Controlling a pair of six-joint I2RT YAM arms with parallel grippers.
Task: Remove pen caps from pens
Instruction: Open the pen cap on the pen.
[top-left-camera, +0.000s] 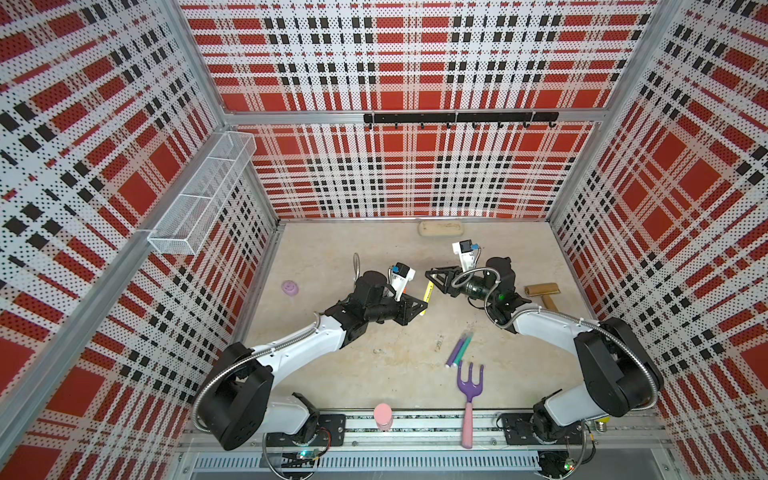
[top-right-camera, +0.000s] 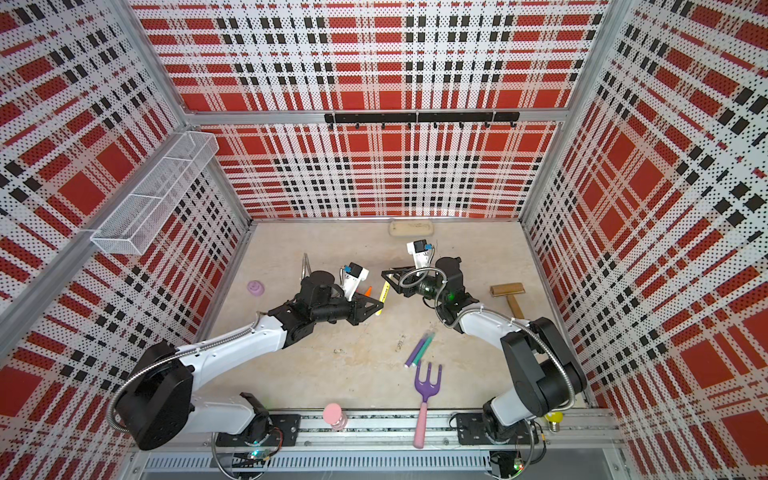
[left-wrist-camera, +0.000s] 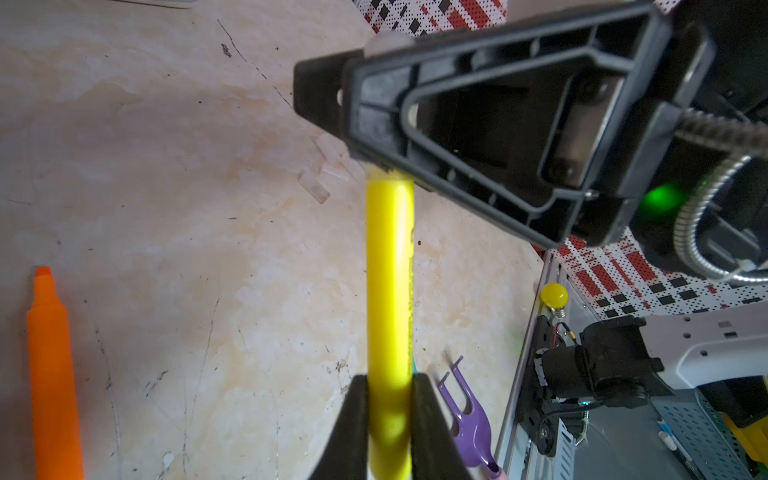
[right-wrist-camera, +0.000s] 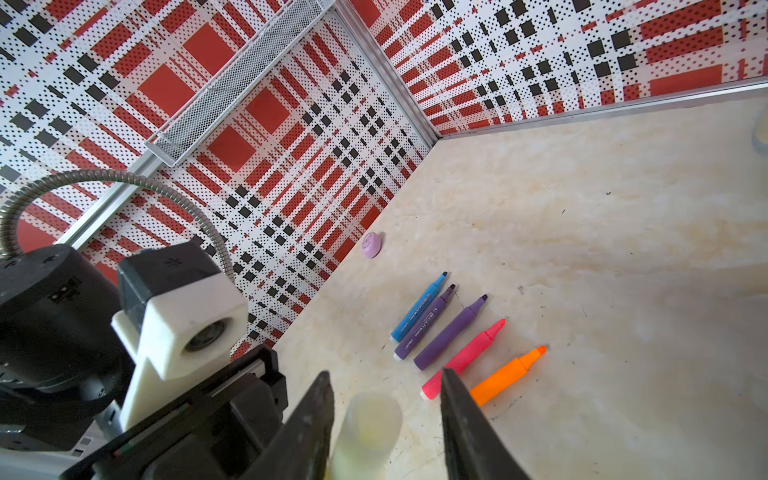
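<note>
Well, the left claw (left-wrist-camera: 389, 380) is clamped tight on the barrel of the yellow pen (left-wrist-camera: 388, 270), holding it up off the table about mid-scene, between the two arms. The right claw (right-wrist-camera: 385, 376) meets it from the far-right side. Its jaws stand part open around the clear cap (right-wrist-camera: 370, 428) on the pen's end. One finger is close against the cap and a gap shows at the other, so I'd say it has no proper hold. Yellow shows through the cap, so to my eye it sits on the pen, not yet pulled.

Close by that grip, a few loose caps (left-wrist-camera: 314, 189) lie on the table (top-left-camera: 374, 374), faint against the pale top. Left of centre, mostly tucked under the left arm, five pens lie in a row with bare tips: the blue pen (right-wrist-camera: 417, 309), two purple pens (right-wrist-camera: 428, 322), the pink-red pen (right-wrist-camera: 465, 359) and the orange pen (right-wrist-camera: 509, 374). Those look done.

Nearer and to the right, just beyond the garden fork (top-left-camera: 469, 380), a third purple pen (top-left-camera: 456, 352) and the teal pen (top-left-camera: 465, 348) lie side by side. They seem capped, though they are small to judge. I'd reckon five done, one in hand, two to go.
</note>
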